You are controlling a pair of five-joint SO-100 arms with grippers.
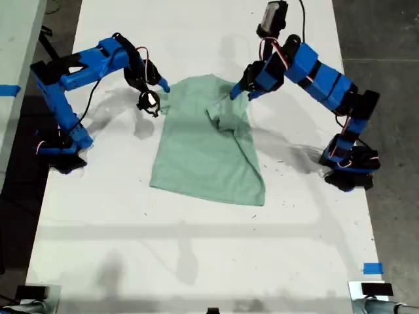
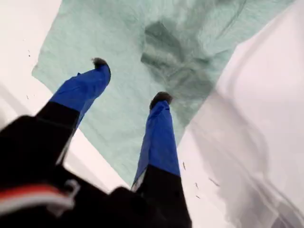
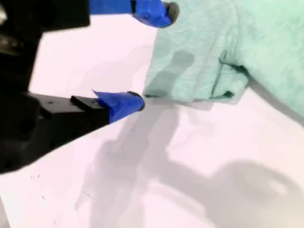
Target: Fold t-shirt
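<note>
The t-shirt (image 1: pixel 203 157) lies mostly flat on the white table (image 1: pixel 196 248) in the upper middle of the exterior view, one sleeve apparently folded inward. My first gripper (image 2: pixel 130 80) hangs spread open over that crumpled fold, and my second gripper (image 3: pixel 153 57) gapes empty at the opposite sleeve edge. It's light, limp cloth, so pinch it at hems or corners.

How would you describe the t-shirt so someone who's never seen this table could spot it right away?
Look at the white table with a blue arm at each side in the exterior view. Between the two grippers lies the t-shirt, a small plain pale mint-green piece of soft fabric, one sleeve already folded in over the body. It is the only cloth and the only green thing there.
</note>
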